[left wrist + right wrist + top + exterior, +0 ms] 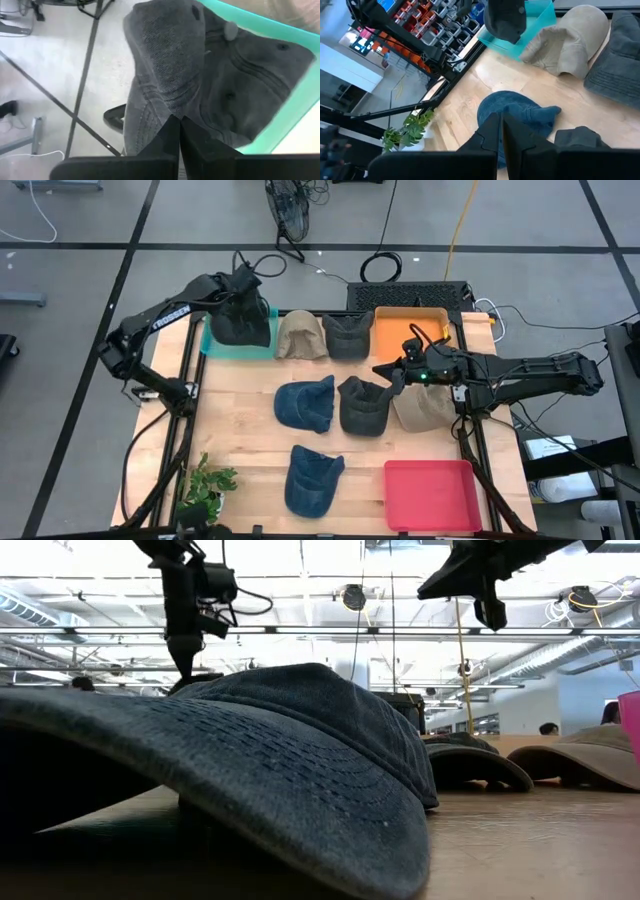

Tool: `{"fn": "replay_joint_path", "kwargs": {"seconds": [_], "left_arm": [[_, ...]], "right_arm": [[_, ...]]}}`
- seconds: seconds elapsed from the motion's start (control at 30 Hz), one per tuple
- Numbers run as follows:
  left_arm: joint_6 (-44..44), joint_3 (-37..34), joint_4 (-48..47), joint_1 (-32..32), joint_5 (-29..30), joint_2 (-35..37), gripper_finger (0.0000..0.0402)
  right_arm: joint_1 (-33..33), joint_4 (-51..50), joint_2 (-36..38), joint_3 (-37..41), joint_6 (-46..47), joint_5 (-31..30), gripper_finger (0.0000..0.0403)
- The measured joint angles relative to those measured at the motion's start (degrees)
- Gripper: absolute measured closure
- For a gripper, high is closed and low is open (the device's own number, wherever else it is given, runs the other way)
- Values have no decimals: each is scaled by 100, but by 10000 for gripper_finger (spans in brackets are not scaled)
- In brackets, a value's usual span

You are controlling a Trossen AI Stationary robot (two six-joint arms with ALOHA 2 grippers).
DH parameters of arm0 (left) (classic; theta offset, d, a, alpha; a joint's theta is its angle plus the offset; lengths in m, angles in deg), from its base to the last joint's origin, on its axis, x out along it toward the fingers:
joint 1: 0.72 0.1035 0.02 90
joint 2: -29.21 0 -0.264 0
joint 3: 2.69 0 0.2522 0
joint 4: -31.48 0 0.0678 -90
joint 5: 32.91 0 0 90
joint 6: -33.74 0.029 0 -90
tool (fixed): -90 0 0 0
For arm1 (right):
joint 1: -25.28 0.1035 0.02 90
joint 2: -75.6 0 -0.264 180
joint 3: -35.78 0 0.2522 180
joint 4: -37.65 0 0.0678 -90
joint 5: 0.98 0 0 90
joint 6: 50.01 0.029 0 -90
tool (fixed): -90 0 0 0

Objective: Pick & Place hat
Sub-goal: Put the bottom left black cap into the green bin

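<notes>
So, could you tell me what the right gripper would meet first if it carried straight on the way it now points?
Probably the blue hat: the right gripper, fingers together, aims over it, with bare wooden table beyond. Depth is unclear, so it might pass just above.

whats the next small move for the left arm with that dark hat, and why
Probably open the left tool and let go. It appears shut on the dark grey hat, and in the high view that hat already sits over the teal tray at the table's back left corner. The left wrist view shows the hat draped partly over the tray's rim, so a slight nudge inward first may help. The right tool hovers mid-table.
</notes>
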Motion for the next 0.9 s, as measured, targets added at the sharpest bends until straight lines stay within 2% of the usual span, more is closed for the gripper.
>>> {"fn": "replay_joint_path", "kwargs": {"seconds": [0.13, 0.37, 0.57, 0.77, 0.9], "left_arm": [[23, 0, -15, 112, -311, -248, 393], [287, 0, -32, 180, -540, -555, 397], [333, 0, -42, 183, -715, -829, 385], [-174, 0, -60, 183, -782, -1089, 397], [-394, 0, -60, 183, -771, -1184, 372]], "right_arm": [[0, 0, 0, 0, 86, -8, 403], [0, 2, 0, 0, 136, -11, 403], [0, 0, 0, 0, 196, -11, 403], [0, 1, 0, 0, 231, -9, 403], [0, 0, 0, 0, 240, -8, 403]]}}
